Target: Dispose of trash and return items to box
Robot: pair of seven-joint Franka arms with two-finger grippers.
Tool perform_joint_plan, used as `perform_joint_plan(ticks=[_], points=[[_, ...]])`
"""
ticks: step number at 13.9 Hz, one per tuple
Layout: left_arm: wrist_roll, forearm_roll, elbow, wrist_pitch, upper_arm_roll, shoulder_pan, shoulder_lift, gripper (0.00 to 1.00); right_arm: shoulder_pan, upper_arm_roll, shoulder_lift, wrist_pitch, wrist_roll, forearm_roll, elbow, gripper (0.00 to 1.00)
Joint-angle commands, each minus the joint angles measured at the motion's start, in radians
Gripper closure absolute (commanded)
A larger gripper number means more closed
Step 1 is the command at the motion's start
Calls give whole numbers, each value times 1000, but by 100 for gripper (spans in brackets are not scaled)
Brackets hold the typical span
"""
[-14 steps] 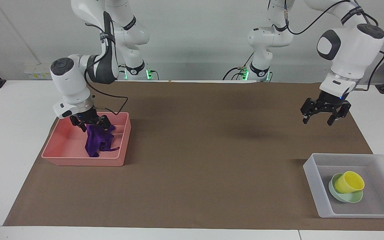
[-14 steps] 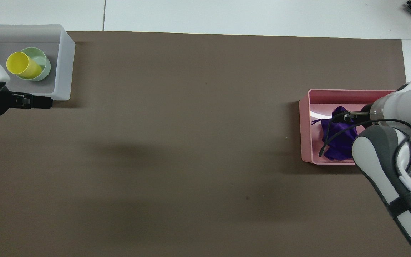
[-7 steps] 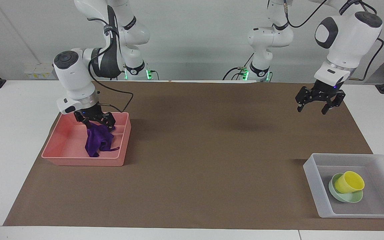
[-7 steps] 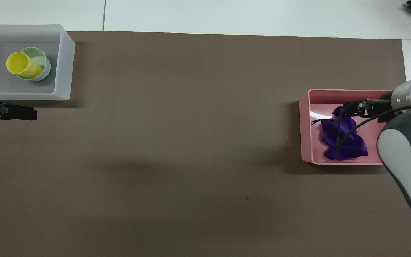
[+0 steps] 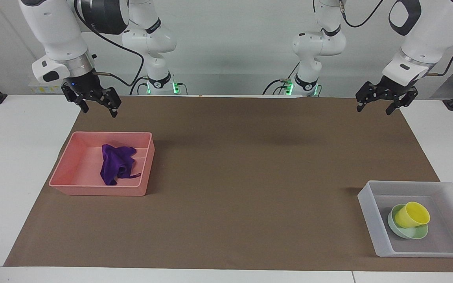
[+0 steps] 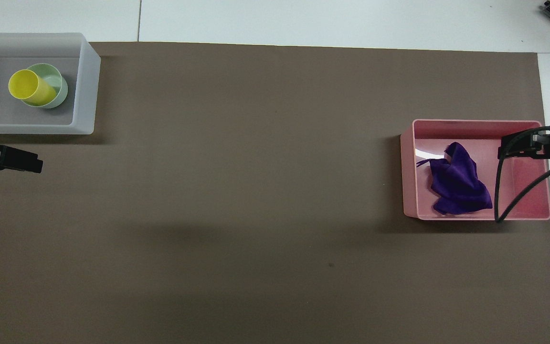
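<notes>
In the facing view you see the right gripper point(image 5: 97, 105) high over the mat's edge by the robots, up from the pink bin point(image 5: 73, 184) where it sat low on the purple rag point(image 5: 117, 164) a second ago. Its fingers stand wide and hold nothing. The rag lies loose in the pink bin, at the right arm's end of the table. The left gripper point(image 5: 380, 105) is also higher now, over the mat's edge, wide open and empty. The yellow cup point(image 5: 411, 214) leans in the green bowl point(image 5: 411, 232), and both sit in the clear box point(image 5: 368, 208), same as before. In the overhead view you see the rag point(image 6: 457, 179) fully uncovered in the pink bin point(image 6: 408, 181), with only the right gripper's tip point(image 6: 518, 145) over the bin. The left gripper's tip point(image 6: 15, 160) shows just beside the clear box point(image 6: 86, 86), nearer the robots. The cup point(image 6: 29, 86) and bowl point(image 6: 58, 83) have not moved.
</notes>
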Motion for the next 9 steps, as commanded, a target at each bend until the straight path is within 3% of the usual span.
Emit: perform_joint_plan(ticks=[1,3,5,9], points=[[8,42,23,-19,4,-10,5,0,-16,-4,2,-101,-78,2,88,0],[6,43,25,-7,4,-11,9,0,-16,-7,-2,-111,-97,-1,93,0],[6,43,28,-1,4,-11,10,0,-16,-6,-44,-104,-95,1,18,0],[5,43,26,-4,4,-10,9,0,-7,-3,-45,-100,-94,1,18,0]])
